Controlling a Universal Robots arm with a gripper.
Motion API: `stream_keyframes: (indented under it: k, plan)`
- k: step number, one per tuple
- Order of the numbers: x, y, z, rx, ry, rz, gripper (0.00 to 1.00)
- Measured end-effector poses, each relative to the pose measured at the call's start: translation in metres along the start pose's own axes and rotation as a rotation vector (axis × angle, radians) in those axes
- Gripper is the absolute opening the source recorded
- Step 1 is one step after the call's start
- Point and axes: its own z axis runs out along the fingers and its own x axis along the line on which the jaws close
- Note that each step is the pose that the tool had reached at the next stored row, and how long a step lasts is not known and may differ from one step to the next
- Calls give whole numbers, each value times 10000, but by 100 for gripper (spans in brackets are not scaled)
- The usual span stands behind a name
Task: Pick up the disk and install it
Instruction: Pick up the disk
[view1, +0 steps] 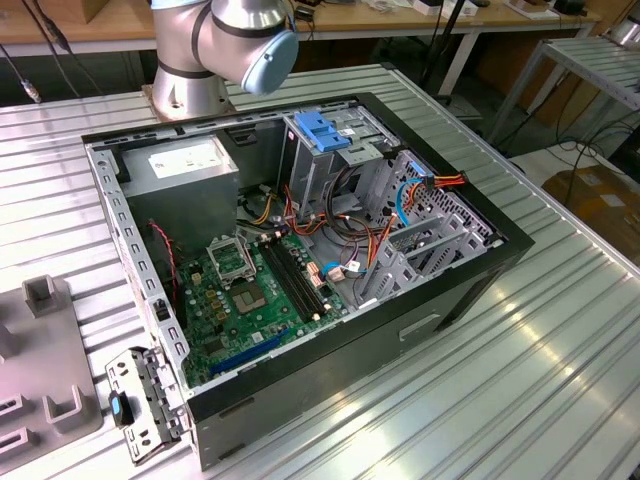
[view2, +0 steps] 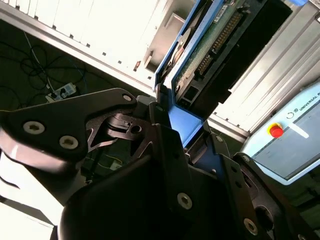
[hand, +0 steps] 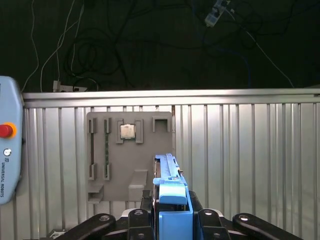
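My gripper (hand: 172, 205) is shut on the disk (hand: 169, 172), which is held on edge between the black fingers (hand: 146, 204). In the first wrist view the disk's blue carrier frame faces the camera, above a ribbed metal table. The second wrist view shows the gripper (view2: 176, 131) clamping the blue end of the disk (view2: 212, 42), with the green circuit board side and its connector in sight. In the exterior view the open computer case (view1: 470, 270) lies on the table with its drive cage (view1: 322, 132), blue handle on top, at the far side.
A grey parts tray (hand: 100, 165) holding a processor chip (hand: 127, 131) lies under the gripper. A teach pendant (hand: 7, 150) with a red button rests beside it. Inside the case sit the motherboard (view1: 245, 290), a grey power supply box (view1: 185, 165) and loose cables (view1: 350, 215). The arm's base (view1: 215, 45) stands behind the case.
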Motion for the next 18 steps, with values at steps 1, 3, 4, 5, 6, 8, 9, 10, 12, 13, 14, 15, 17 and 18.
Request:
stream_keyframes:
  k: [1,3,4,5,6,8,9,10,12,13,14,15,17,18]
  plan:
    - [0,-23,1,1,0,-1,37]
    - [-1,-38,1,0,0,-1,37]
    - [-1,-45,1,0,0,-1,37]
    - [-1,-51,1,1,0,-1,37]
    - [-1,-60,1,1,0,-1,37]
    - [-1,-78,0,0,1,-1,37]
    - [-1,-85,1,0,0,-1,37]
    - [-2,-95,1,1,0,-1,37]
    - [-2,-110,1,0,0,-1,37]
    - [-2,-117,1,0,0,0,37]
    - [-2,-126,1,1,0,-1,37]
    - [-2,-133,1,0,0,-1,37]
    - [-2,-153,1,0,0,-1,37]
    - [-2,-160,1,1,0,-1,37]
